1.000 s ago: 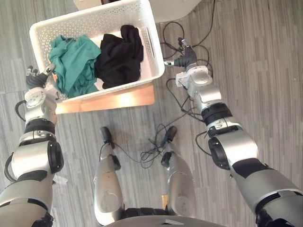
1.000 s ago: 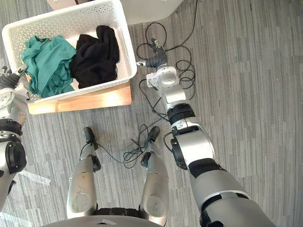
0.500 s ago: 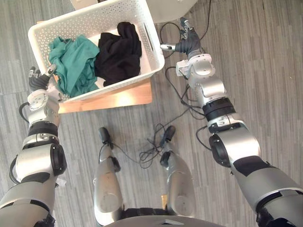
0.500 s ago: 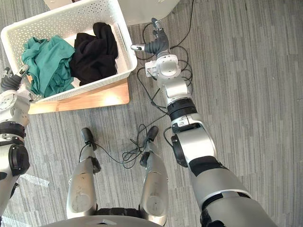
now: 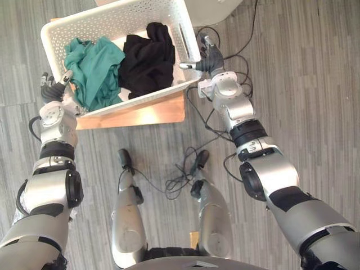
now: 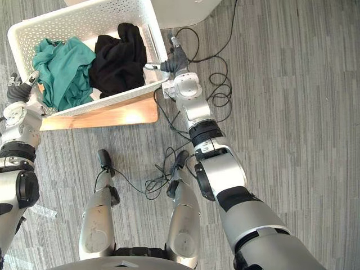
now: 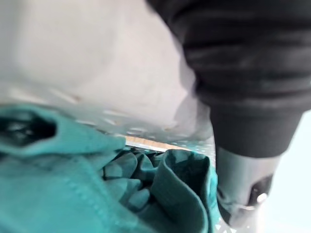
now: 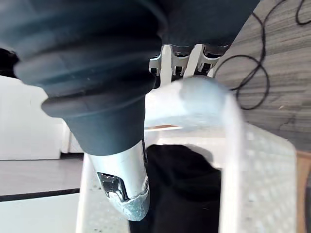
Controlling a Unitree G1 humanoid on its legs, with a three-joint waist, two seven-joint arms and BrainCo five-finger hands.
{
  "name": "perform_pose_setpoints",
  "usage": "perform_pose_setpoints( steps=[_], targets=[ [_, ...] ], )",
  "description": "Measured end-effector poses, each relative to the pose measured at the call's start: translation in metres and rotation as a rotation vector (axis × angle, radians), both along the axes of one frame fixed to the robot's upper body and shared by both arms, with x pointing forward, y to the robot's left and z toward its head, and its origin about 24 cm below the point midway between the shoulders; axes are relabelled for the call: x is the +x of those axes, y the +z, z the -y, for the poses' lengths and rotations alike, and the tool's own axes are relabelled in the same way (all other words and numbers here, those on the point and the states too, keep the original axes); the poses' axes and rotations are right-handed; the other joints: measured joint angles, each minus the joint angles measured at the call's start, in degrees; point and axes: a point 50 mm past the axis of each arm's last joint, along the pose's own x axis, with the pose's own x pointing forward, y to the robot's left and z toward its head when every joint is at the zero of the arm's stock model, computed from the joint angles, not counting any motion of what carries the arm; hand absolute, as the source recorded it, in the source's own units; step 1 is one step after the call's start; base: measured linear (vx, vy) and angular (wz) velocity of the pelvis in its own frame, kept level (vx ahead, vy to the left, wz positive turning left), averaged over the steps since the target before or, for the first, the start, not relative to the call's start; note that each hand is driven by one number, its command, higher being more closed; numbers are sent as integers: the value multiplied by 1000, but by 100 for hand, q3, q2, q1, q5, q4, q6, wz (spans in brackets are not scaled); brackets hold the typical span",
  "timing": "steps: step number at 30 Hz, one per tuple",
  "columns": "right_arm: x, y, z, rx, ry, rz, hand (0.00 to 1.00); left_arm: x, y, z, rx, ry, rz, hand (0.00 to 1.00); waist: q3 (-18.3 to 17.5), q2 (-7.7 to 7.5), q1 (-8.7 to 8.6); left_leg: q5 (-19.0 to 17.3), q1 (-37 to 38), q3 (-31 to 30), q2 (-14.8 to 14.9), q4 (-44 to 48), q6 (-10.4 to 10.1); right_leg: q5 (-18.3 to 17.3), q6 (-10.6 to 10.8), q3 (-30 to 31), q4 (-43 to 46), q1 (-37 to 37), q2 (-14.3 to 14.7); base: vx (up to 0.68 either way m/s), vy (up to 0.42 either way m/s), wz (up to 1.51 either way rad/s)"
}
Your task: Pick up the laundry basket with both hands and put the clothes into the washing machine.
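1. Straddling the 3 o'clock short end of the laundry basket (image 5: 135,99), the right robot hand (image 5: 209,56) has the rim in the gap between its thumb (image 8: 124,194) and its fingers. The thumb hangs inside over black cloth, clear of the wall, so this hand is apart and not clamped.
2. The left robot hand (image 5: 52,90) sits at the opposite end, about 9 o'clock, by the basket's near corner and close to the wall. I cannot tell whether it is apart or clamped.
3. The basket lies at roughly 11 o'clock from the robot, on a wooden board (image 5: 140,115) on the floor (image 5: 309,84). Its long axis runs from about 8 o'clock to 2 o'clock. It lies at 9 o'clock from the right robot hand and at 2 o'clock from the left one, with one hand at each short end.
4. Neither arm looks clearly nearer, since both are already at the basket. The lift probably depends on both hands closing on opposite ends so the basket rises level. The right one seems better seated on the rim.
5. The count is one basket, one board and two garments. A teal garment (image 5: 93,67) lies toward the 9 o'clock end and a black garment (image 5: 147,59) toward the 3 o'clock end, touching each other.
6. One white appliance (image 5: 211,8) stands at 12 o'clock, just beyond the basket's far right corner. It is probably the washing machine.
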Motion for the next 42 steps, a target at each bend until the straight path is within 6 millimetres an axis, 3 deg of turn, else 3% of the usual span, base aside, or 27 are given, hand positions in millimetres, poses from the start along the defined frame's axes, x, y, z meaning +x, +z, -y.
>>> perform_pose_setpoints(
  steps=[3,10,11,12,17,27,35,42],
  targets=[
    [2,-5,6,18,-16,-29,0,2,9,6,25,-19,30,0,-2,4,68,51,-129,-59,-16,-2,16,1,-2,-10,54,-133,-21,-13,-46,5],
    [4,-5,11,-11,-27,-38,0,6,10,15,22,-32,31,0,-5,12,40,81,-190,-136,-98,-4,46,1,-2,-54,90,-146,-120,-15,-38,7],
    [5,-6,11,-14,-27,-41,0,6,10,15,27,-34,29,100,-9,19,43,82,-195,-150,-100,-5,47,1,-2,-59,90,-145,-122,-21,-60,5],
    [6,-5,12,-25,-26,-47,100,7,9,17,37,-39,23,100,-20,42,43,82,-207,-173,-111,-7,47,0,-1,-70,92,-145,-134,-20,-60,6],
    [7,-4,21,-55,-52,-49,100,10,-2,34,-6,-81,8,100,-120,232,42,88,-285,-244,-170,-9,54,-1,1,-158,93,-144,-202,-11,-46,11],
    [9,-6,32,-161,-98,-56,100,12,-8,43,22,-96,-29,100,-146,280,86,111,-218,-241,-176,-7,81,0,-1,-172,102,-79,-208,-13,-66,1],
    [9,-24,41,-169,-107,-125,100,10,-21,47,40,-116,-93,100,-144,287,69,103,-5,-239,-182,-7,71,-20,0,-186,112,125,-215,-3,-67,0],
    [2,-64,56,-181,-107,-223,100,4,-49,53,71,-173,-195,100,-144,306,0,66,337,-317,-192,-8,35,-140,28,-270,176,537,-257,18,-55,7]
  ],
)
